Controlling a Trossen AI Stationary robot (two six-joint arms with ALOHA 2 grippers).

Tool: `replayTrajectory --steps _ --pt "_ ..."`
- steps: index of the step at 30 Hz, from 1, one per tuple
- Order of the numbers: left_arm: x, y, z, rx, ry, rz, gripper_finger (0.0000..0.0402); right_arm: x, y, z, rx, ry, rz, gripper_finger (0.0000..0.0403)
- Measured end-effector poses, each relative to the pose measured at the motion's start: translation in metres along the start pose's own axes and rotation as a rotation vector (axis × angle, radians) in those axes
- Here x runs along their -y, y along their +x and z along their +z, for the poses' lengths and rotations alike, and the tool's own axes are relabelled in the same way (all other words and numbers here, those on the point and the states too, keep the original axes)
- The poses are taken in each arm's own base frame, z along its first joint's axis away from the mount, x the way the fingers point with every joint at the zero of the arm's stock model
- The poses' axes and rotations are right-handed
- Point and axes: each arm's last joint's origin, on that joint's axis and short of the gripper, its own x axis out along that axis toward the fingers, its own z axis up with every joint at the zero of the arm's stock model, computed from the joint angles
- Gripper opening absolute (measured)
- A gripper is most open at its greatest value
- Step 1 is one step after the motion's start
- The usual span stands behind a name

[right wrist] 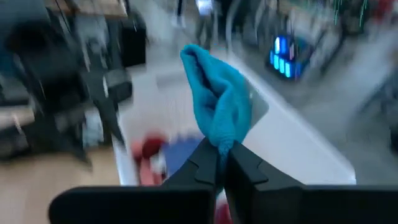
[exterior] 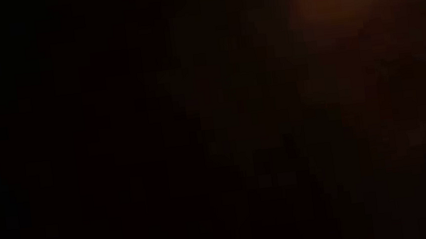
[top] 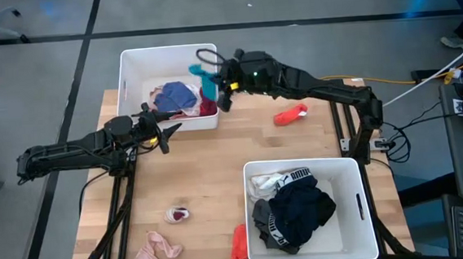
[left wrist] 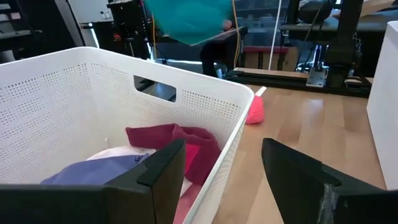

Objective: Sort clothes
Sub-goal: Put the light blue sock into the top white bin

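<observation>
At the near edge of the table (top: 210, 172) we see a pale pink sock (top: 157, 250) and an orange-red cloth (top: 239, 245), with a small white and maroon piece (top: 177, 214) just behind the sock. To the right of them sits a white bin (top: 360, 218) with black clothes (top: 302, 210) and a white band lettered PUMA (top: 288, 178) inside.

Farther back, out on the bare wood, lies a red sock (top: 289, 115) with a white tip. The left gripper (top: 163, 133) is at the left side of the table, right by the near wall of the second white bin (top: 130, 79). Its two fingers (left wrist: 163, 177) stand wide apart and we see nothing between them.

Inside that bin we see a blue cloth (top: 176, 95), a maroon cloth (left wrist: 180, 146) and some white under them.

At the far right corner of the bin, the right gripper (right wrist: 221, 152) is pinched tight on a teal sock (right wrist: 217, 102), which hangs up over the bin's edge.

The low view is almost all dark with a reddish glow, so we think something may be covering that camera
</observation>
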Motion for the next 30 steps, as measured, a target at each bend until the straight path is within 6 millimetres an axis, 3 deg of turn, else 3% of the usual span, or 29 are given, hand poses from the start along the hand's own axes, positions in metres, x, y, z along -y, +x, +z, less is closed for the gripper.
replayTrajectory --steps 7,16,21,30 --pt "0.0 0.0 0.0 0.0 0.008 0.0 0.0202 0.004 0.035 -0.007 0.155 -0.014 0.025 0.0017" --pt "0.0 0.0 -0.001 -0.013 0.017 -0.001 0.0202 0.008 0.075 -0.045 0.07 -0.015 0.0 0.0018" --pt "0.0 0.0 -0.002 -0.015 0.031 -0.001 0.0202 0.005 0.085 -0.057 0.031 -0.018 -0.009 0.0018" --pt "0.0 0.0 -0.002 -0.016 0.033 -0.001 0.0202 0.003 0.086 -0.071 -0.102 -0.026 0.011 0.0019"
